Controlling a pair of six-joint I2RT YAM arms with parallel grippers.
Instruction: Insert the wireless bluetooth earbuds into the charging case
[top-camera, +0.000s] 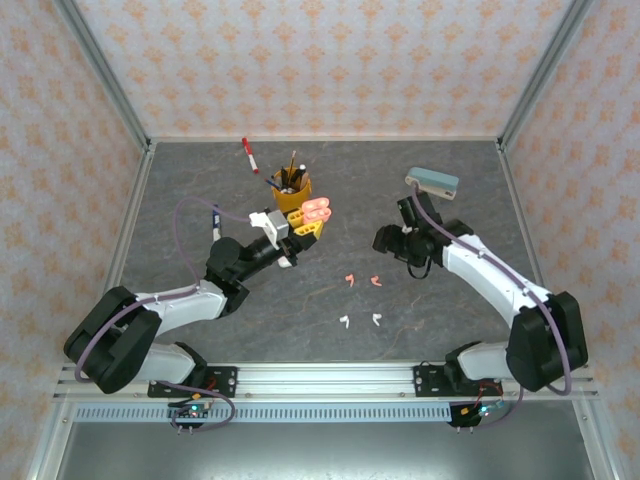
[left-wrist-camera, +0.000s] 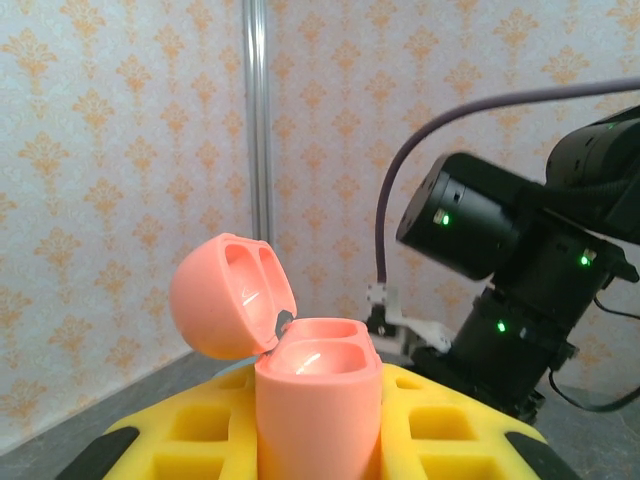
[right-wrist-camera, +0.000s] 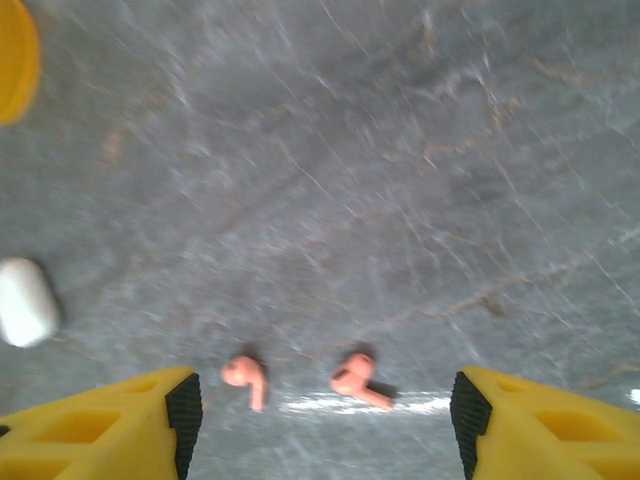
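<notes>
Pink case (left-wrist-camera: 318, 400) is closest of all, standing upright between the yellow fingers (left-wrist-camera: 180, 432) of my left gripper (left-wrist-camera: 320, 445). Those fingers are squeezed tight on the case. Its lid (left-wrist-camera: 232, 295) is flipped open and leans back to the left. Behind the case I can see my black right arm (left-wrist-camera: 490, 230) with little green lights on it, and the patterned wall.

From above, my left gripper holds the pink case up off the grey table (top-camera: 200, 180), just beside a yellow cup (top-camera: 292, 192) full of pens. A red marker (top-camera: 249, 156) lies farther back.

My right gripper (right-wrist-camera: 320, 425) looks down at the table. Its two yellow fingers (right-wrist-camera: 110, 425) stand wide apart, and nothing is between them. Two pink earbuds (right-wrist-camera: 247, 378) lie on the table just by that gap, side by side but not touching. A white rounded thing (right-wrist-camera: 22, 300) lies off to the left, and I cannot tell what it is.

Seen from above, the pink earbuds lie in the middle of the table, between my two arms. Two white earbuds (top-camera: 343, 321) lie a bit nearer to my bases. All four earbuds are on the table, well apart from the pink case.
</notes>
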